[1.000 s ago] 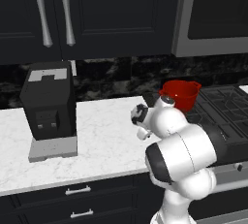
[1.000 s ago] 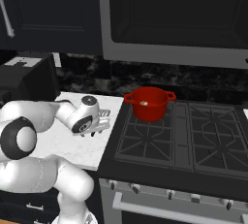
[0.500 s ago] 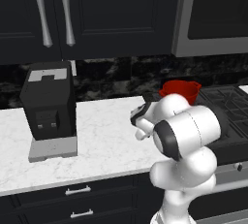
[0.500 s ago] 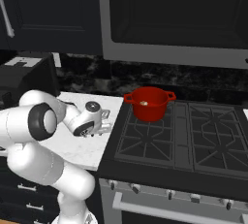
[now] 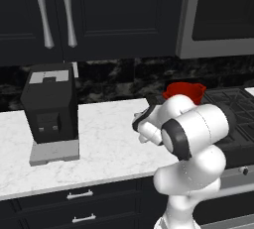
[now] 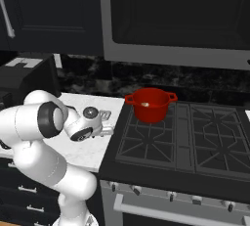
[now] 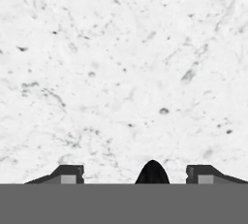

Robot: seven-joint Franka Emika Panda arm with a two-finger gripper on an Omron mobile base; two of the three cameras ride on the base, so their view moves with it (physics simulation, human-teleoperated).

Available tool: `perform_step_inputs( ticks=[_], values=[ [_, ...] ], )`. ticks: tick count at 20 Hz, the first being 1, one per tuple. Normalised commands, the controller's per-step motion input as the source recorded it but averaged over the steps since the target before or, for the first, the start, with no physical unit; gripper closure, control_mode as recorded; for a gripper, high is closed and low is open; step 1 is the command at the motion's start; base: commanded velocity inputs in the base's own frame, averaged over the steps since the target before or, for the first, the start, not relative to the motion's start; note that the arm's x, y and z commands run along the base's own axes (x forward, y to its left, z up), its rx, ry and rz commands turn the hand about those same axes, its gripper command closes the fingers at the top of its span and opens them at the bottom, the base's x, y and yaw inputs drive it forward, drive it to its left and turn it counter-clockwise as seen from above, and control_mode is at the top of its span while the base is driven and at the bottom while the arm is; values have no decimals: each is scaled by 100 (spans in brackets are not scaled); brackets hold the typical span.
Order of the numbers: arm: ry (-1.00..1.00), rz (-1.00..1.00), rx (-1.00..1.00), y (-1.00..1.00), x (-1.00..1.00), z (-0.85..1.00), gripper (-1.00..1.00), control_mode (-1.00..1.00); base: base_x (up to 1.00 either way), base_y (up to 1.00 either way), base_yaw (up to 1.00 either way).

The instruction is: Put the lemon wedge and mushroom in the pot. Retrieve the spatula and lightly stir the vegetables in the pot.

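The red pot (image 6: pixel 150 107) stands on the stove's back-left burner, and its rim (image 5: pixel 184 89) peeks over my arm. A small pale bit (image 6: pixel 145 104) lies inside it, too small to name. My gripper (image 6: pixel 108 124) hangs low over the white counter just left of the stove, also seen as gripper (image 5: pixel 141 123). In the hand view the gripper (image 7: pixel 135 174) is open, its fingertips (image 7: pixel 68 173) far apart over bare marble. A narrow black rounded tip (image 7: pixel 152 172) rises between them, touching neither; I cannot tell what it is. The spatula's silver head shows on the counter just beyond the gripper.
A black coffee machine (image 5: pixel 49 106) stands on the counter (image 5: pixel 104 143) to the left. The gas stove (image 6: pixel 185 139) with dark grates lies to the right of the gripper. Dark cabinets and a microwave (image 6: pixel 180 17) hang above.
The arm's upper links have swung up and to the right while the hand sank a little over the counter. The pot has stayed put.
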Motion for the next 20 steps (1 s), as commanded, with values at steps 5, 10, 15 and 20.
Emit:
perform_step_inputs(
  ticks=[5,10,15,20],
  values=[
    [2,-23,0,21,4,-1,100,-100,0,0,0],
    [4,-8,0,18,0,34,100,-100,0,0,0],
    [3,-4,0,17,-1,70,100,-100,0,0,0],
    [0,-1,0,2,-21,100,100,-100,0,0,0]
  ],
)
